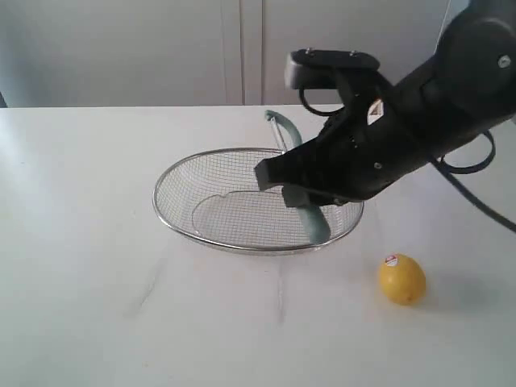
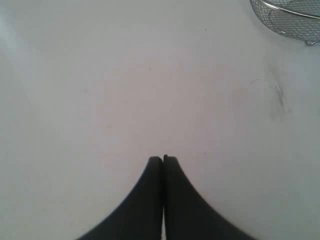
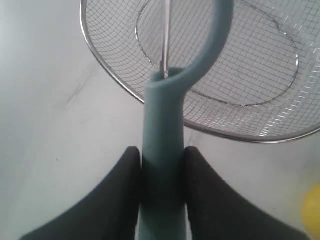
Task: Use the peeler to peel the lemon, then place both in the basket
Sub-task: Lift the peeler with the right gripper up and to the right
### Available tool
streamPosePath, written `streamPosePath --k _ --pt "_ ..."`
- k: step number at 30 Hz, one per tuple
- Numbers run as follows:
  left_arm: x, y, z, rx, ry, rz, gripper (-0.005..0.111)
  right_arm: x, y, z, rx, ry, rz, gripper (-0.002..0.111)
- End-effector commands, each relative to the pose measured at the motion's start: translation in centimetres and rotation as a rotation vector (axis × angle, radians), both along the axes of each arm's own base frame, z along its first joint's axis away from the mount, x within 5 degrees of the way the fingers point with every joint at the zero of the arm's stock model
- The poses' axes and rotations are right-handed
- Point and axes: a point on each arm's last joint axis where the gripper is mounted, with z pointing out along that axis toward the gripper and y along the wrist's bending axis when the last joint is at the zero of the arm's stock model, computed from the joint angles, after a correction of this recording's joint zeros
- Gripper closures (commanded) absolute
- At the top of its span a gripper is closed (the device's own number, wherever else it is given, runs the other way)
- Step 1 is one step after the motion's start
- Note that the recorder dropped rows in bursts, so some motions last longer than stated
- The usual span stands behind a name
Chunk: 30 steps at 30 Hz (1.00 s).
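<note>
The pale teal peeler (image 1: pixel 309 218) is clamped by its handle in my right gripper (image 3: pixel 163 152), above the near right part of the wire mesh basket (image 1: pixel 181 222). Its curved head (image 1: pixel 280 122) sticks up behind the arm. In the right wrist view the peeler (image 3: pixel 165 120) reaches out over the basket (image 3: pixel 240 135). The yellow lemon (image 1: pixel 401 279), with a red-and-white sticker, rests on the table to the right of the basket; its edge (image 3: pixel 312 212) shows in the right wrist view. My left gripper (image 2: pixel 163 159) is shut, empty, over bare table, with the basket's rim (image 2: pixel 287 15) at one corner.
The white table (image 1: pixel 97 266) runs from a pale wall at the back to the front edge. A black cable (image 1: pixel 476 197) trails from the right arm behind the lemon.
</note>
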Motion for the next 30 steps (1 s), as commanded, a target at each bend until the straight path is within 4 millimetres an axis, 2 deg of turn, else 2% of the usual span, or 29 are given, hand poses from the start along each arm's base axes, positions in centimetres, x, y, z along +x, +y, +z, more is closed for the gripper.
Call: streamPosePath --k 1,8,21,24,30 --pt "0.0 0.0 -0.3 -0.005 0.007 0.0 0.107 1.1 -2.7 0.8 0.046 -0.036 -0.02 0.108" --pt "0.0 0.0 -0.3 -0.005 0.007 0.0 0.107 2.1 -4.8 1.3 0.117 -0.045 -0.01 0.108" --pt "0.0 0.0 -0.3 -0.005 0.007 0.0 0.107 3.4 -10.2 1.9 0.216 -0.063 -0.003 0.108" --pt "0.0 0.0 -0.3 -0.005 0.007 0.0 0.107 3.7 -10.7 1.8 0.249 -0.07 0.01 0.108" --pt "0.0 0.0 -0.3 -0.005 0.007 0.0 0.107 4.5 -10.3 1.0 0.301 -0.06 0.063 0.108"
